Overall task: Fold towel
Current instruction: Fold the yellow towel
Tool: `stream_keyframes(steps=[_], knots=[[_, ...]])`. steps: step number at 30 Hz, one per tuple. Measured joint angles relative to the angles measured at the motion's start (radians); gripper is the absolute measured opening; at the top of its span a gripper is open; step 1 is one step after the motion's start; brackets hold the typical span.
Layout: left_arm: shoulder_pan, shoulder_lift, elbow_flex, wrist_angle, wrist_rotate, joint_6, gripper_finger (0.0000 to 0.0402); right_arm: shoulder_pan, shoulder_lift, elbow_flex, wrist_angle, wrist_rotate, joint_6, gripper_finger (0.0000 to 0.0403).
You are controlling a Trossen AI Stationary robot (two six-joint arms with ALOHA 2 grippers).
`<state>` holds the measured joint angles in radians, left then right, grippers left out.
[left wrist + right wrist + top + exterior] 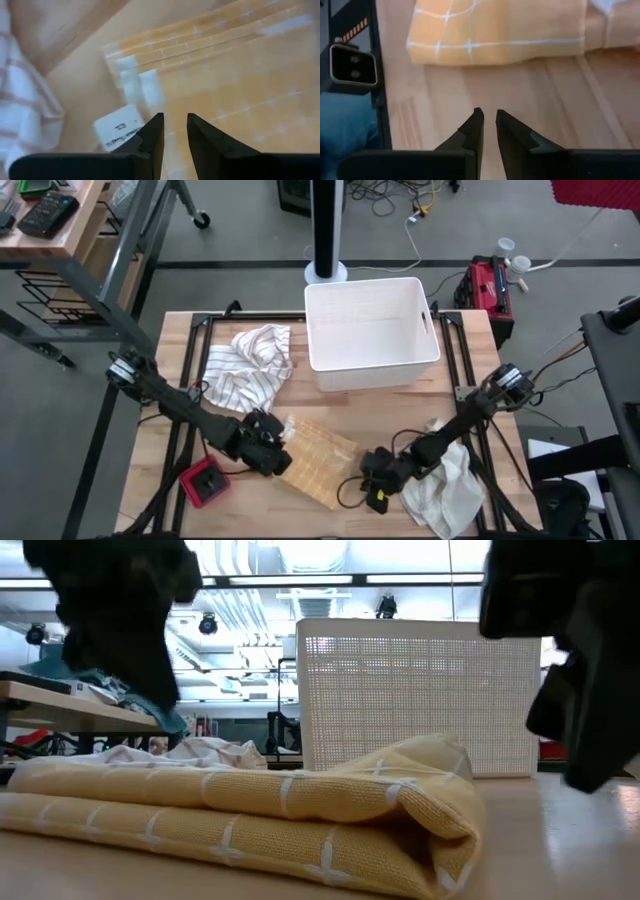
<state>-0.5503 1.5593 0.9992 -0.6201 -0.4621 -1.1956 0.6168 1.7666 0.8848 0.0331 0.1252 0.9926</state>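
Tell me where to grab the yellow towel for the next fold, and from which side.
Probably take the yellow towel at its loose layered corner by the white label, coming from the left arm's side: the edges lie stacked and open there, while the opposite end is a rounded fold.

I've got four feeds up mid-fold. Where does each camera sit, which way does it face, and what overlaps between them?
High: overhead, angled down; both arms, yellow towel, white basket.
Low: table height, level across; yellow towel, basket, dark arm parts above.
Left wrist: on the left arm, over the towel; left gripper fingers slightly apart.
Right wrist: looks at bare table beside the towel; right gripper.
Shared: all four show the yellow towel.
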Motion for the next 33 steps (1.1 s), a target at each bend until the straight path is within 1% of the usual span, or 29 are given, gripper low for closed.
stream_keyframes(steps=[3,6,9,12,13,15,17,18,19,21,23,25,28,30,32,33], knots=[[-0.037,0.003,0.060,0.060,0.000,0.089,0.0075,0.011,-0.013,0.015,-0.018,0.033,-0.058,0.0038],[-0.079,0.019,0.099,0.120,-0.003,0.156,0.0075,0.009,-0.039,0.029,-0.077,0.063,-0.128,0.0037],[-0.110,0.041,0.121,0.115,-0.049,0.141,0.0075,-0.013,-0.076,0.053,-0.169,0.109,-0.204,0.0041],[-0.112,0.081,0.118,0.141,-0.098,0.084,0.0075,-0.047,-0.118,0.090,-0.285,0.192,-0.315,0.0049],[-0.097,0.099,0.118,0.176,-0.094,0.077,0.0075,-0.058,-0.130,0.100,-0.322,0.218,-0.355,0.0052],[-0.057,0.139,0.119,0.248,-0.039,0.067,0.0075,-0.093,-0.148,0.121,-0.364,0.242,-0.414,0.0057],[-0.014,0.183,0.119,0.281,0.064,0.022,0.0075,-0.138,-0.165,0.139,-0.372,0.216,-0.443,0.0062],[0.006,0.211,0.121,0.283,0.121,0.000,0.0075,-0.166,-0.170,0.147,-0.381,0.183,-0.454,0.0065],[0.020,0.237,0.121,0.281,0.167,-0.014,0.0075,-0.192,-0.173,0.153,-0.383,0.128,-0.462,0.0069],[0.035,0.280,0.120,0.279,0.205,-0.022,0.0075,-0.244,-0.169,0.158,-0.395,0.006,-0.496,0.0079],[0.042,0.308,0.120,0.285,0.209,-0.026,0.0075,-0.287,-0.162,0.152,-0.397,-0.071,-0.529,0.0091],[0.042,0.336,0.120,0.284,0.213,-0.031,0.0075,-0.328,-0.151,0.141,-0.396,-0.101,-0.542,0.0105],[0.041,0.353,0.122,0.277,0.210,-0.036,0.0075,-0.379,-0.145,0.113,-0.397,-0.103,-0.549,0.0127],[0.041,0.361,0.125,0.266,0.202,-0.034,0.0075,-0.400,-0.145,0.092,-0.352,-0.104,-0.553,0.0141],[0.040,0.362,0.125,0.253,0.175,0.009,0.0075,-0.413,-0.145,0.072,-0.308,-0.110,-0.567,0.0154],[0.040,0.362,0.124,0.253,0.149,0.056,0.0075,-0.419,-0.145,0.063,-0.290,-0.113,-0.571,0.0159]])
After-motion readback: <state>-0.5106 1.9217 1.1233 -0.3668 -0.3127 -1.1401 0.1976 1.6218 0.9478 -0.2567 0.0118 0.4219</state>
